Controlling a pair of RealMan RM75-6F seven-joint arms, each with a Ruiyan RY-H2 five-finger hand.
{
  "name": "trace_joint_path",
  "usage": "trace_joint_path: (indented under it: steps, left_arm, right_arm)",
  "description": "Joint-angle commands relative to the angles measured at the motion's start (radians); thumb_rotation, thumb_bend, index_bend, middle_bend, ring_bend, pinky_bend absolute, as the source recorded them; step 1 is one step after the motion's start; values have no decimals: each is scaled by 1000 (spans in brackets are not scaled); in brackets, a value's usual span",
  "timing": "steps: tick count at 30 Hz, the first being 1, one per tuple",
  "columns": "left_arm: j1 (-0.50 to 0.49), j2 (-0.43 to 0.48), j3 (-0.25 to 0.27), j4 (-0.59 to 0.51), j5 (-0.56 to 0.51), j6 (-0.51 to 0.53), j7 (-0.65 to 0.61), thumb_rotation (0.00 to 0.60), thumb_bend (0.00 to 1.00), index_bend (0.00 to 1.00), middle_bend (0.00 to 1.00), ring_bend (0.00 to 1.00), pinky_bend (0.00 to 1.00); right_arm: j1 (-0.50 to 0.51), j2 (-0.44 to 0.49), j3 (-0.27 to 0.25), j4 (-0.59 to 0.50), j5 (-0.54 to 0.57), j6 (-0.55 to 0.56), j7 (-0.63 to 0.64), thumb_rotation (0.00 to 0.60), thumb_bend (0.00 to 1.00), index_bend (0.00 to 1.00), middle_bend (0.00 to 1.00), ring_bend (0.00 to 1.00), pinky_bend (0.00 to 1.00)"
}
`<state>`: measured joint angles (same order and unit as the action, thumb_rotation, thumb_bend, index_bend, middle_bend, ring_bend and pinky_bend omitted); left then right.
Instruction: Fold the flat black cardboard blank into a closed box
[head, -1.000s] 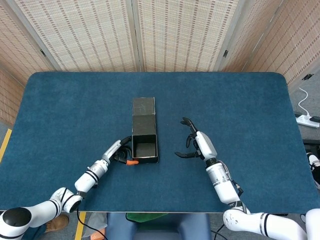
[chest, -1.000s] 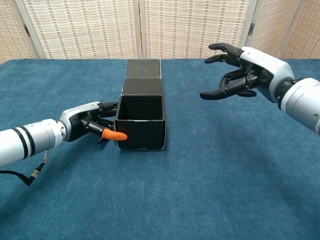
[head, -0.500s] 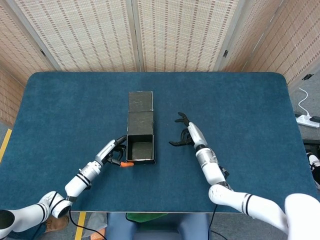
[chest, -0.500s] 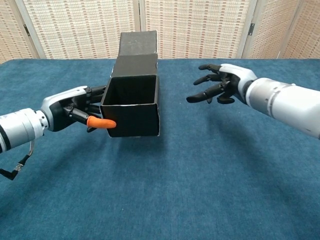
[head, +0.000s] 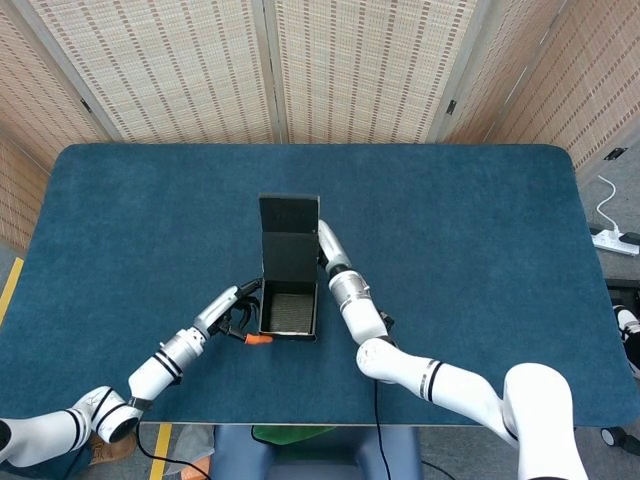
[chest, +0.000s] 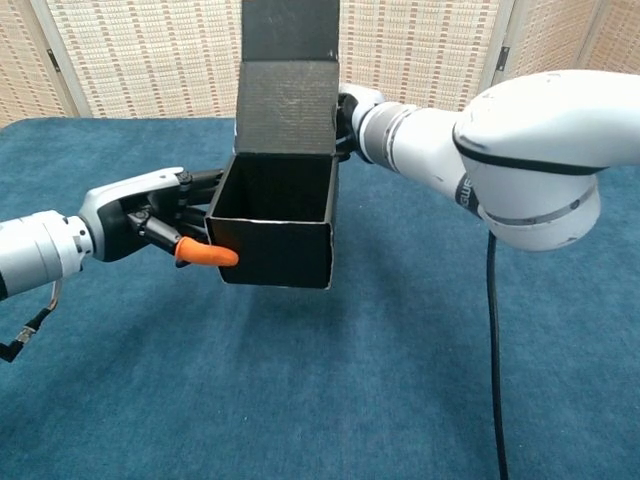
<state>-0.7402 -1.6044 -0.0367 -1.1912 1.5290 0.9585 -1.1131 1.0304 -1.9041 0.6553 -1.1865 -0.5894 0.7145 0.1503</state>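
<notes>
The black cardboard box (head: 288, 310) (chest: 272, 240) is an open-topped tray with its long lid flap (head: 289, 245) (chest: 289, 70) standing upright at the far side. My left hand (head: 236, 314) (chest: 148, 214) grips the box's left wall, its orange-tipped finger (chest: 206, 256) lying across the front left corner. The box looks raised slightly off the cloth. My right hand (head: 326, 240) (chest: 348, 106) is at the right rear edge of the lid, touching it. Its fingers are hidden behind the flap.
A blue cloth covers the table (head: 480, 230) (chest: 420, 380). Woven screens (head: 360, 60) stand behind the far edge. My right forearm (chest: 500, 140) crosses the right side, close to the chest camera.
The lid flap has swung up from lying flat to standing upright. My right hand moved left from open air to the back of the lid. My left hand kept hold of the box.
</notes>
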Motion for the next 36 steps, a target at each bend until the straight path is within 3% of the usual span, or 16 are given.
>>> trace_joint_path:
  steps: [1, 6, 10, 18, 21, 25, 27, 31, 36]
  left_arm:
    - [-4, -19, -14, 37, -49, -48, 34, 600, 194, 550, 529, 605, 777]
    - [0, -42, -23, 79, -91, -89, 65, 600, 195, 544, 527, 606, 780]
    - [8, -62, -30, 108, -121, -109, 111, 600, 194, 539, 525, 605, 782]
    - [41, -92, -63, 91, -216, -138, 225, 600, 194, 520, 523, 606, 797]
    - [46, -89, -63, 68, -233, -152, 290, 600, 194, 426, 473, 607, 799]
    - [48, -81, -53, 65, -217, -136, 399, 600, 194, 148, 259, 607, 776]
    - [52, -74, -56, 50, -216, -127, 430, 600, 194, 72, 186, 607, 773]
    - [62, -66, -59, 36, -211, -101, 493, 600, 193, 5, 116, 590, 768]
    - [76, -64, -66, 16, -225, -75, 595, 600, 192, 0, 70, 564, 744]
  right_arm:
    - [-36, 68, 6, -142, -28, -20, 35, 600, 0, 10, 173, 658, 1000]
    - [-84, 148, -42, -286, -77, -29, 33, 600, 0, 10, 197, 679, 1000]
    - [-96, 208, -118, -369, -124, -33, -23, 600, 0, 10, 213, 687, 1000]
    - [-55, 216, -282, -389, -205, 86, -253, 600, 0, 10, 232, 697, 1000]
    - [-43, 201, -318, -384, -221, 128, -318, 600, 0, 10, 232, 697, 1000]
    - [-36, 181, -343, -377, -245, 178, -374, 600, 0, 10, 232, 700, 1000]
    - [-33, 170, -355, -371, -261, 202, -404, 600, 0, 10, 232, 703, 1000]
    - [-28, 146, -369, -361, -264, 225, -443, 600, 0, 13, 233, 704, 1000]
    - [-24, 118, -390, -352, -277, 246, -487, 600, 0, 20, 232, 703, 1000]
